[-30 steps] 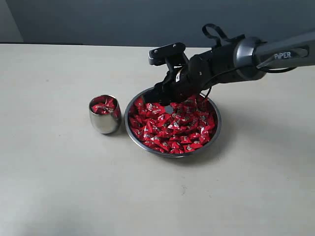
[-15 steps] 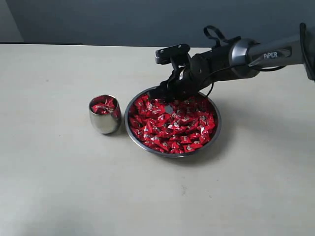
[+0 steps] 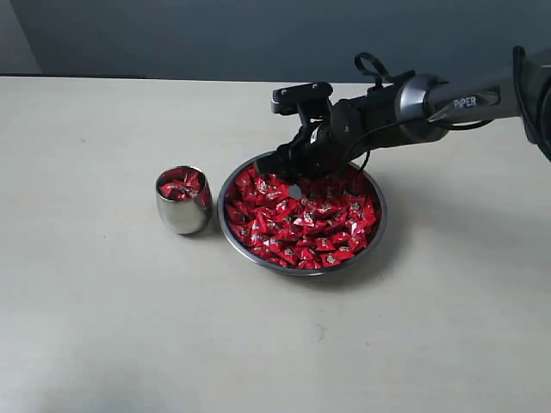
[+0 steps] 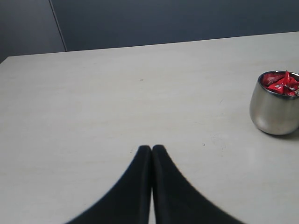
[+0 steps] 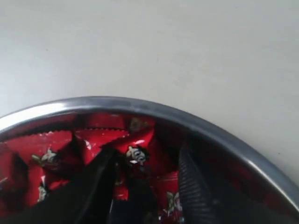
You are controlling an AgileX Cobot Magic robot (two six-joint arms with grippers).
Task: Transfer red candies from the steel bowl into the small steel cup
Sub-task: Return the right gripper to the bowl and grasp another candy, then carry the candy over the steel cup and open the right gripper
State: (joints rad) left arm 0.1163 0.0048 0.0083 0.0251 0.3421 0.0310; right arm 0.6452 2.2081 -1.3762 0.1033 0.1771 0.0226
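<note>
The steel bowl (image 3: 301,268) sits mid-table, heaped with red candies (image 3: 301,219). To its left stands the small steel cup (image 3: 182,213), with a few red candies (image 3: 181,185) at its mouth. My right gripper (image 3: 288,168) reaches into the bowl's far side. In the right wrist view it (image 5: 145,161) is open, its fingers (image 5: 191,182) dipped among the candies (image 5: 135,140) just inside the rim (image 5: 140,105), one candy lying between them. My left gripper (image 4: 152,148) is shut and empty, well above bare table, with the cup (image 4: 273,109) off to one side.
The table (image 3: 103,327) is a plain pale surface against a dark back wall (image 3: 172,34). The right arm (image 3: 448,99) stretches in from the right edge above the bowl's far rim.
The right arm has drawn back a little towards the bowl's far rim and sunk lower, so its open fingers are now in among the candies. Bowl and cup have not moved.
</note>
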